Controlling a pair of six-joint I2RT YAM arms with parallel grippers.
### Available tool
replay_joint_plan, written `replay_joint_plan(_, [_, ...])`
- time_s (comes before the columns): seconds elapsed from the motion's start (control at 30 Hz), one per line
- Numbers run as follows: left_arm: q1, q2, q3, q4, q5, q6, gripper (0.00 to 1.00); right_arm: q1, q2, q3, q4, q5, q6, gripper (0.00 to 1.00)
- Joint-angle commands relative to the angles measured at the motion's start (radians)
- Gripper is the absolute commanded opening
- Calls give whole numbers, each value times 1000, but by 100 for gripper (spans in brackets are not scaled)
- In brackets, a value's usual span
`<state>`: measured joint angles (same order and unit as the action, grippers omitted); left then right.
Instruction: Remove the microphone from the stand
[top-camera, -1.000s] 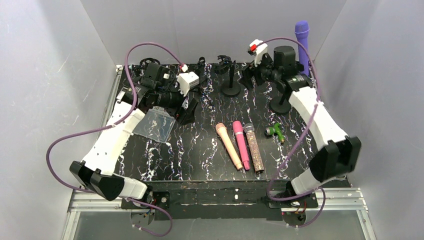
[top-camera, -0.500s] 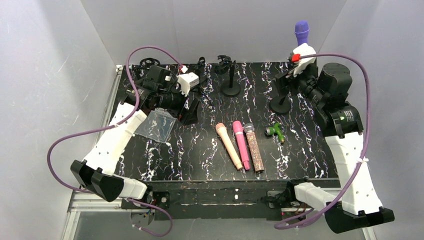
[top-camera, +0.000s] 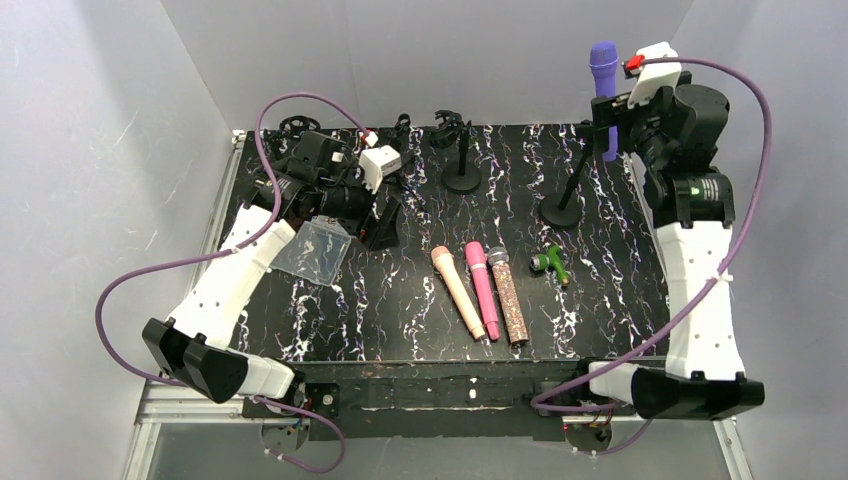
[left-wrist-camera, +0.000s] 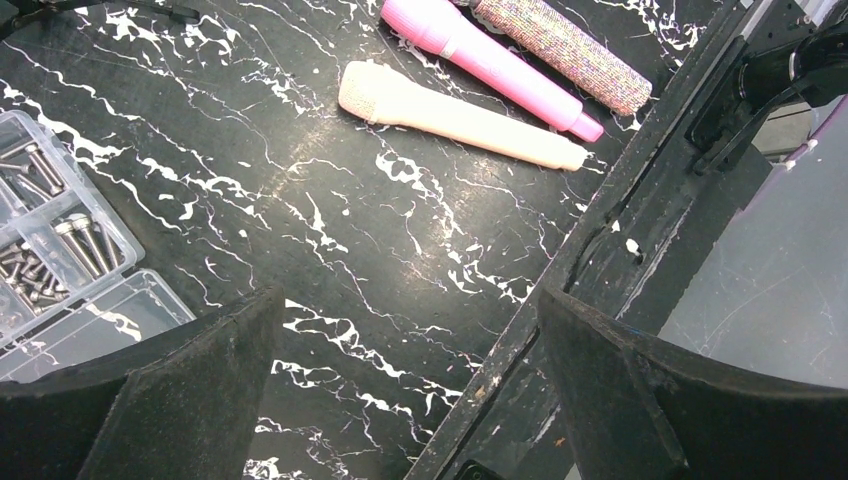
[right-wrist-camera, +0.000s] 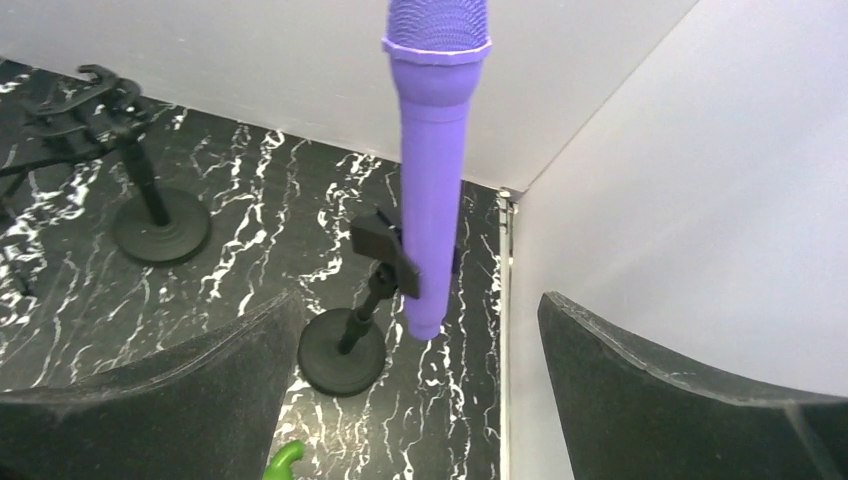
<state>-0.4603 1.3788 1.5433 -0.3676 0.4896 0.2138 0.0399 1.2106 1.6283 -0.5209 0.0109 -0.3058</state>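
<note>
The purple microphone (top-camera: 604, 85) stands upright in the clip of a black stand (top-camera: 561, 213) at the table's back right corner. In the right wrist view the microphone (right-wrist-camera: 432, 170) sits in the clip (right-wrist-camera: 385, 250) above the round base (right-wrist-camera: 342, 350). My right gripper (top-camera: 615, 125) hovers just right of the microphone, open and holding nothing. Its fingers frame the microphone's lower end (right-wrist-camera: 415, 300) without touching it. My left gripper (top-camera: 383, 222) hangs open over the table's left half, with only table between its fingers (left-wrist-camera: 410, 310).
A second, empty stand (top-camera: 461, 150) stands at the back centre. Beige (top-camera: 457, 292), pink (top-camera: 482, 288) and glitter (top-camera: 507, 295) microphones lie side by side mid-table, with a green object (top-camera: 551, 263) to their right. A clear screw box (top-camera: 311, 250) lies under the left arm. Walls close in behind and to the right.
My right arm swung from in front of the stand out to the right back corner and rose beside the microphone, its jaws opening slightly wider. The left arm barely moved.
</note>
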Motion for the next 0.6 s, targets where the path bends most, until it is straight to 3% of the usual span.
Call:
replay_joint_plan(0.0, [5, 3, -2, -18, 41, 16, 99, -30, 80, 88, 42, 35, 7, 97])
replay_joint_plan(0.57, [4, 13, -6, 3, 15, 27, 99, -83, 325, 240, 20, -56, -15, 96])
